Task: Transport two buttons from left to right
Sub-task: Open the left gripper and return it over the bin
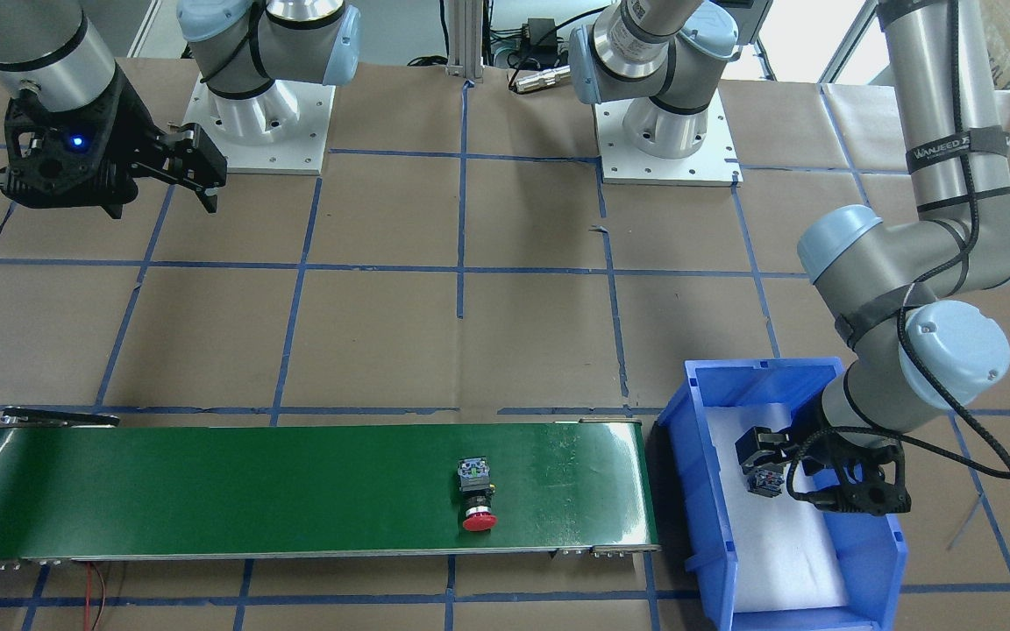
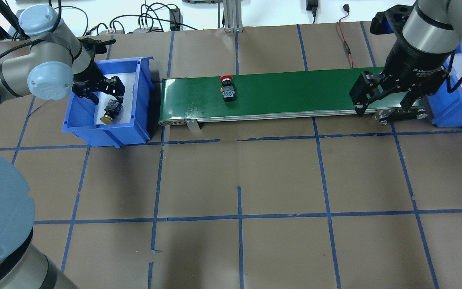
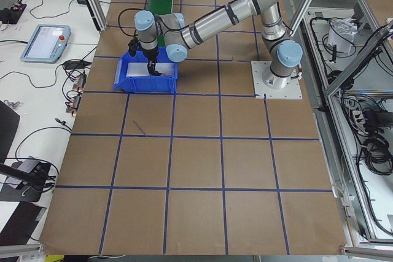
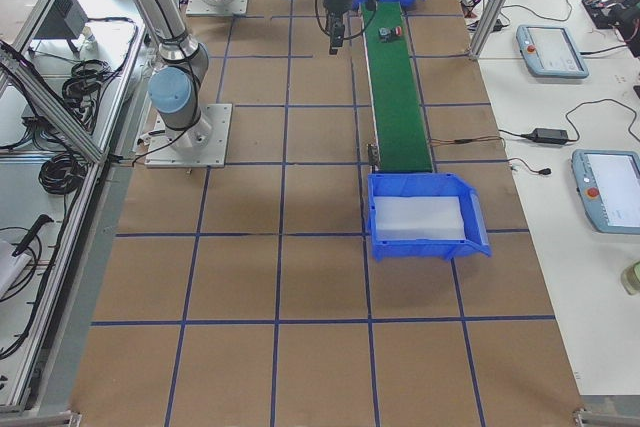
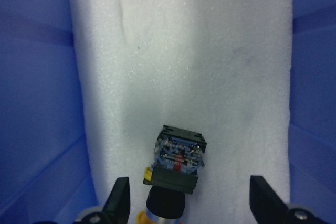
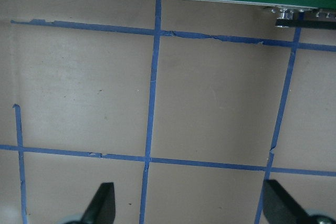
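Note:
The red button (image 2: 227, 87) lies on its side on the green conveyor belt (image 2: 295, 88), left of its middle; it also shows in the front view (image 1: 479, 496). The yellow button (image 2: 110, 111) lies on white foam inside the left blue bin (image 2: 134, 68). My left gripper (image 2: 106, 95) is open and reaches into that bin just above the yellow button. In the left wrist view the button (image 5: 176, 163) lies between the spread fingers (image 5: 119, 200), which do not touch it. My right gripper (image 2: 383, 106) is open and empty, hovering at the belt's right end.
A second blue bin (image 2: 451, 108) with white foam stands past the belt's right end, partly behind my right arm. Brown paper with blue tape lines covers the table (image 2: 239, 180). Cables lie along the far edge (image 2: 155, 20).

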`<state>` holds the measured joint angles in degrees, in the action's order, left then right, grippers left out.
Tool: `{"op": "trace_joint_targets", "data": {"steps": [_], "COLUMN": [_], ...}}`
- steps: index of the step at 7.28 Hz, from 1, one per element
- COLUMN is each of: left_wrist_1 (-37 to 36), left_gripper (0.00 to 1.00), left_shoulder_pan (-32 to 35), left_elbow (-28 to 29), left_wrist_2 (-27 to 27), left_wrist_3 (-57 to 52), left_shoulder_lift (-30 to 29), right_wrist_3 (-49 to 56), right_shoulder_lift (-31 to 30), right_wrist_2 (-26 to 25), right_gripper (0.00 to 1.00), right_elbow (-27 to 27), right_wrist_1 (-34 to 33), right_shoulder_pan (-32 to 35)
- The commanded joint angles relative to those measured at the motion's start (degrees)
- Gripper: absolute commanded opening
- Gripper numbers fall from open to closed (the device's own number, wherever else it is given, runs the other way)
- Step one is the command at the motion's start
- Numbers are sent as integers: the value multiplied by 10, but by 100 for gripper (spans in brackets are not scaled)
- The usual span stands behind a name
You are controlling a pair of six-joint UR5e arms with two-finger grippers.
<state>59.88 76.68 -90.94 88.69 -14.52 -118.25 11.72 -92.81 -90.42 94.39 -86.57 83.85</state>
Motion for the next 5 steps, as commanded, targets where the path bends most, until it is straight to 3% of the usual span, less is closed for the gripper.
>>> {"op": "trace_joint_targets", "data": {"steps": [1, 5], "left_wrist_1": [-18, -19], "left_gripper": [82, 82], "left_shoulder_pan": [0, 1], "left_elbow": [1, -6], "left_wrist_2": [-2, -4], "left_wrist_3": [-4, -3], "left_shoulder_lift": [-16, -17], "right_wrist_3": [0, -1], "right_shoulder_lift": [-1, -1], "right_wrist_2": [1, 0], "right_gripper": [100, 100], "right_elbow": [0, -1], "right_wrist_1": [0, 1], "right_shoulder_pan": [0, 1]}}
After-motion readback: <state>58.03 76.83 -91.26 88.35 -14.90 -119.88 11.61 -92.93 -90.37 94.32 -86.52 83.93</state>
